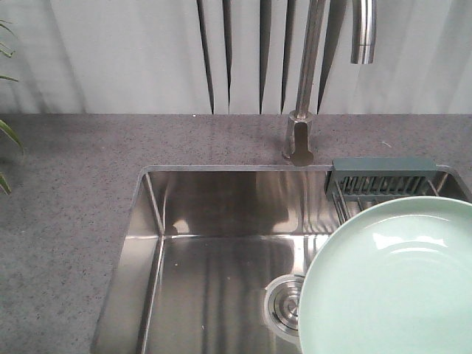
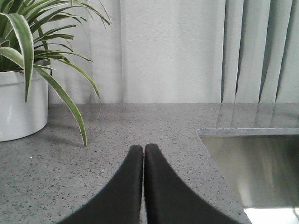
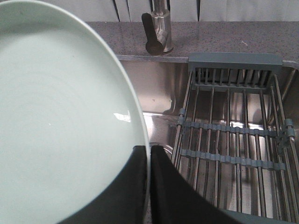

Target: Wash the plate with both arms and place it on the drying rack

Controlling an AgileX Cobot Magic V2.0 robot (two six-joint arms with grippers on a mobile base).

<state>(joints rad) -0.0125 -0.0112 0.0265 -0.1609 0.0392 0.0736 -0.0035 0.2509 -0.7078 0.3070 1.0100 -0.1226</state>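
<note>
Holding the plate [image 3: 60, 116] by its rim: right gripper [image 3: 149, 148] has both black fingers [image 3: 163, 186] pinched on the plate's lower edge, w/ the rim running btwn them (right wrist cam). Plate is pale mint green, glossy, plain face w/ a low raised rim and light glints on it. It hangs over the right-hand part of the steel sink [image 1: 214, 214]. In front cam it fills the lower right corner, covers part of the round drain [image 1: 284, 302] and hides most of the drying rack [image 3: 233, 130]. Plate is not on the rack: in wrist cam it sits left of the rods, apart from them.

Rack lies across the right side of the sink. It has thin metal rods, grey-green plastic crossbars and a slotted basket at the far end, just under the sink's back edge. Faucet [image 1: 306, 74] stands on the countertop [image 1: 74, 184] behind the sink, just left of the basket; wrist cam shows a black lever at its base.

Left gripper [image 2: 143, 147] is off to the left over the speckled grey countertop, fingertips pressed together w/ nothing btwn them, sink corner to its right. White pot [image 2: 21, 107] w/ a long-leaved green plant [image 2: 56, 51] stands on the counter at far left, pale curtain [image 2: 168, 51] behind.
</note>
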